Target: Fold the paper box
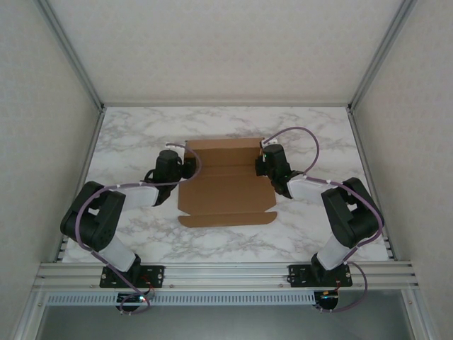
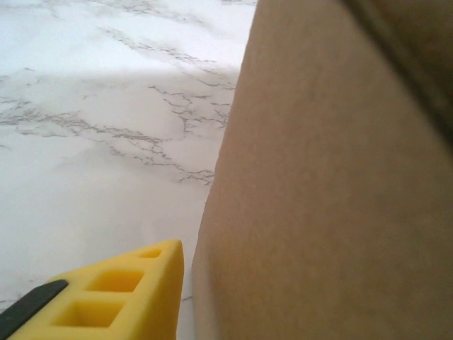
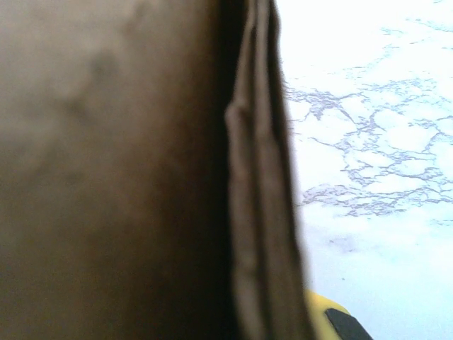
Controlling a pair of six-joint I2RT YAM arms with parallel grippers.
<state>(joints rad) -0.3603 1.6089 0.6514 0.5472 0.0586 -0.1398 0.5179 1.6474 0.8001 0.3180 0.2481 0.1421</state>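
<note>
Paper box (image 1: 226, 193) lies part-unfolded on the marble table (image 1: 134, 134). My left gripper (image 1: 182, 166) is at the box's left flap and my right gripper (image 1: 263, 164) at its right flap. I can't tell either one's opening, or the right one's hold. I judge the cardboard light, stiff and easily creased, so best taken at the flaps near the fold lines.

One paper box (image 1: 226, 188) is counted on one marbled counter (image 1: 134, 134), two black arms are counted at its sides, the left arm (image 1: 95, 216) and the right arm (image 1: 350, 212), and two claws are counted at the cardboard, the left claw (image 1: 185, 168) and the right claw (image 1: 263, 164), one per arm.
</note>
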